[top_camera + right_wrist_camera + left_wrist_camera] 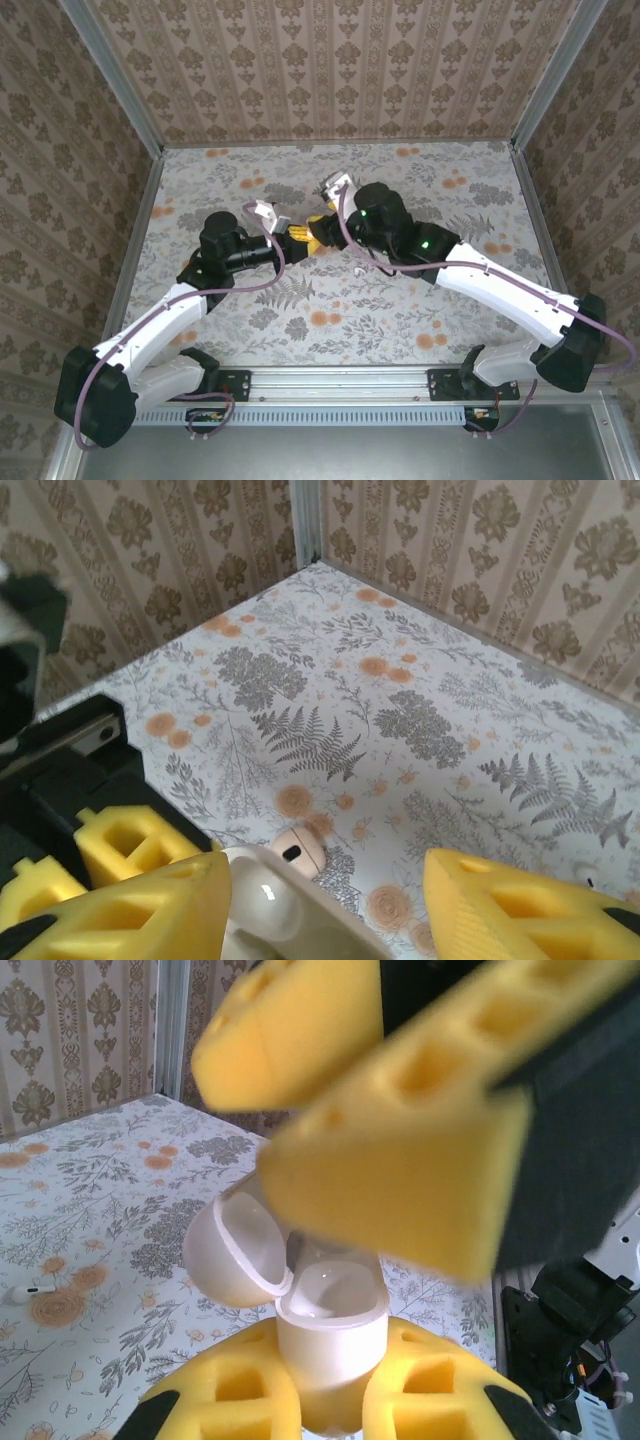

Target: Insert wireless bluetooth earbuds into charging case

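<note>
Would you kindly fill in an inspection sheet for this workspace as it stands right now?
Surface: floral-print table, flat, no spills seen.
Job's things: white charging case upright with its lid open; one earbud lying loose on the table; the second cannot be made out.
Clutter: nothing seen.
Hands: left hand shut on the charging case's body; right hand open, its fingers apart just above the case.
Cables: purple cables run along both arms.
Surroundings: patterned walls on three sides, with metal corner posts.
</note>
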Controlling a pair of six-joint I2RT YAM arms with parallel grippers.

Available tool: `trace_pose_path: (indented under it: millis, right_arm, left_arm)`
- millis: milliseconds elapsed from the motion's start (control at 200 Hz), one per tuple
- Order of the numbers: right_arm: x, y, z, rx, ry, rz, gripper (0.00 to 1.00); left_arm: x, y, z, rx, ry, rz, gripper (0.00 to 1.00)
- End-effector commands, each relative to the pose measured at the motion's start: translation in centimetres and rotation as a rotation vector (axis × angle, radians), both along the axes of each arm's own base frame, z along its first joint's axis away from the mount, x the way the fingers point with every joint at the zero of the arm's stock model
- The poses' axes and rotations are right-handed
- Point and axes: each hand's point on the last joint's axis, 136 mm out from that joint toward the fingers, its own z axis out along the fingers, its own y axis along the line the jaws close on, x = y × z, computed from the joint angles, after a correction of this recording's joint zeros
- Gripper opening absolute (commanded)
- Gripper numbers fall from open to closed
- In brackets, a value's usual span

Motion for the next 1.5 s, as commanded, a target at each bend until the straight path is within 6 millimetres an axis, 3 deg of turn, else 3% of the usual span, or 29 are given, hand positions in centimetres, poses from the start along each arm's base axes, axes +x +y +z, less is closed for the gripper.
trace_pose_path:
  millis: [0,270,435,490,720,815,1055,1235,1495]
  right_arm:
    - [-0.3,-1.2,2.7,0.151,0.094,-0.012,0.54]
    - [1.9,-5.8,0.6,0.259,0.278,-0.173,0.54]
    - [1.9,-9.2,-1.7,0.248,0.389,-0.295,0.55]
    - [1.9,-9.9,-3.1,0.224,0.437,-0.307,0.57]
    - [0.6,-11.4,-14.9,-0.102,0.785,-0.319,0.5]
    - [0.3,-11.4,-18.5,-0.191,0.84,-0.39,0.46]
    - [-0.3,-8.6,-24.2,-0.292,0.826,-0.508,0.43]
    - [-0.5,-7.3,-26.6,-0.347,0.861,-0.54,0.41]
    - [-0.2,-7.7,-28.7,-0.403,0.855,-0.598,0.34]
  left_arm:
    - [0.0,-0.4,1.0,-0.019,-0.057,-0.013,0.0]
    - [1.1,0.3,-1.6,0.035,-0.028,0.034,0.0]
    - [1.7,1.1,-3.1,0.084,-0.016,0.063,0.0]
    - [1.7,1.3,-3.7,0.1,-0.011,0.068,0.0]
    - [1.3,1.6,-4.6,0.12,0.005,0.066,0.0]
    - [1.1,1.8,-4.8,0.124,0.009,0.073,0.0]
    - [0.8,2.3,-5.5,0.136,0.019,0.1,0.0]
    - [0.3,2.7,-5.6,0.147,0.017,0.104,0.0]
    - [0.1,3.0,-5.8,0.151,0.008,0.114,0.0]
